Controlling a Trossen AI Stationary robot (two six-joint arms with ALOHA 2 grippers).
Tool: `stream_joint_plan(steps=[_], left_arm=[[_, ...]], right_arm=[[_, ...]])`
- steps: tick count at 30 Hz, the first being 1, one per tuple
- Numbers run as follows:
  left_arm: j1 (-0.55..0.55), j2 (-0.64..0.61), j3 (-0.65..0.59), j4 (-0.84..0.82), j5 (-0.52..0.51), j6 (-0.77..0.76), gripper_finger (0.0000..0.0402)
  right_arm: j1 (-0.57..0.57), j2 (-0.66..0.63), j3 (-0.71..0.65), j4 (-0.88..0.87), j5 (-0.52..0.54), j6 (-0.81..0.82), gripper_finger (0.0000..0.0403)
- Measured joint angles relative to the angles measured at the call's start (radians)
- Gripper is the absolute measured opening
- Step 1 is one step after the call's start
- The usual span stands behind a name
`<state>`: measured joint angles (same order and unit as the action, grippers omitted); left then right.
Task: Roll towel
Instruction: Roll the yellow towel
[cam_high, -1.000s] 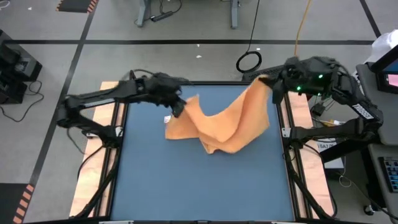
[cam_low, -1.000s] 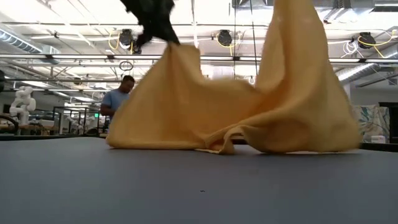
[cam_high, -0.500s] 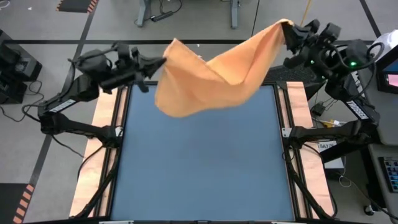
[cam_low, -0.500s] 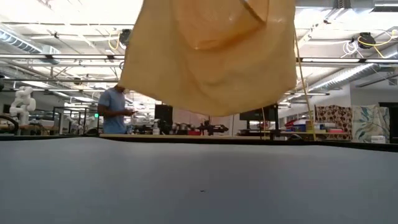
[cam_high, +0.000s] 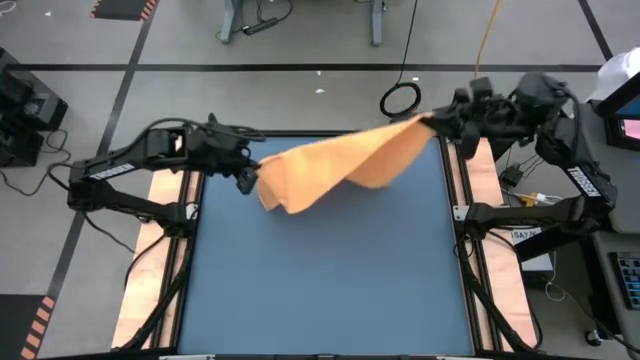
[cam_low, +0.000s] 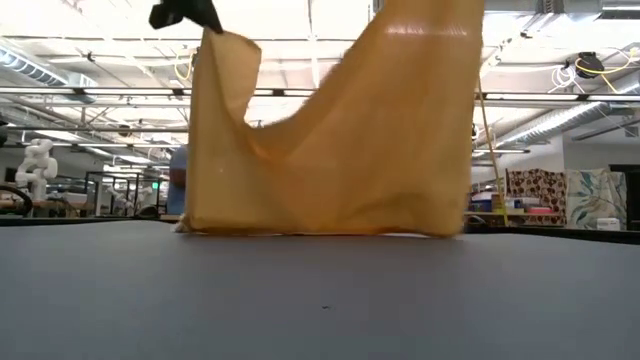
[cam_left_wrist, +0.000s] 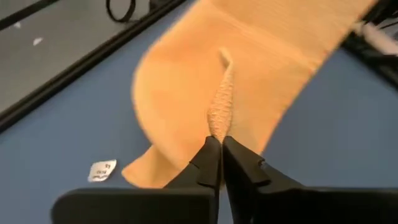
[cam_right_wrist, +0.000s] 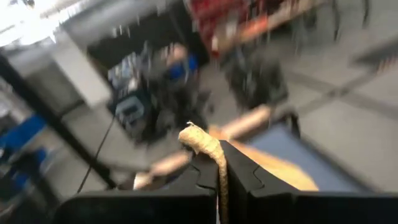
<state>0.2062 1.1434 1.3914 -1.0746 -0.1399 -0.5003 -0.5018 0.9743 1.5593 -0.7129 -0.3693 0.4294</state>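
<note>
Overhead, the towel (cam_high: 335, 165) hangs stretched between both arms above the far half of the table (cam_high: 320, 290). Its long axis runs across the table, from the left pincer (cam_high: 248, 177) up to the right pincer (cam_high: 432, 124) near the far right corner. Right end sits farther back than the left; the cloth sags and folds in between.

Low view: the towel (cam_low: 340, 150) drapes down as a wide orange-yellow sheet, its lower edge meeting the table surface (cam_low: 320, 300) along the far side. Left pincer (cam_low: 186, 14) shows dark at one raised corner; the other raised corner runs out of the top of the picture. A dip sits between the two corners.

Left wrist view: the left pincer (cam_left_wrist: 221, 144) has its fingers pressed together on a pinched ridge of towel (cam_left_wrist: 249, 74). The cloth extends away from it; a small white tag (cam_left_wrist: 102, 170) lies beside the near edge over the blue table.

Right wrist view: the right pincer (cam_right_wrist: 216, 163) is clamped on a bunched corner of towel (cam_right_wrist: 202, 142), which stands up between the fingers. Background blurred.
</note>
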Motion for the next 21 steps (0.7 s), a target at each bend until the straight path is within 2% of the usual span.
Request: stream_joint_plan(steps=[5, 10, 13, 17, 21], left_arm=[[-0.001, 0.03, -0.056, 0.004, 0.002, 0.0, 0.0076], [0.005, 0.055, -0.078, -0.01, 0.009, -0.006, 0.0146], [0.022, 0.058, -0.078, 0.007, 0.055, -0.046, 0.0189], [0.035, 0.059, -0.078, 0.101, 0.099, -0.128, 0.0229], [0.035, 0.059, -0.078, 0.264, 0.107, -0.207, 0.0243]], right_arm=[[0.002, 0.006, 0.0, -0.171, -0.053, -0.008, 0.0], [0.003, 0.005, -0.001, -0.301, -0.057, -0.022, 0.0], [0.003, 0.006, -0.001, -0.35, -0.052, -0.032, 0.0], [0.003, 0.006, -0.001, -0.374, -0.041, -0.048, 0.0], [0.002, 0.006, -0.001, -0.379, 0.03, -0.048, 0.0]])
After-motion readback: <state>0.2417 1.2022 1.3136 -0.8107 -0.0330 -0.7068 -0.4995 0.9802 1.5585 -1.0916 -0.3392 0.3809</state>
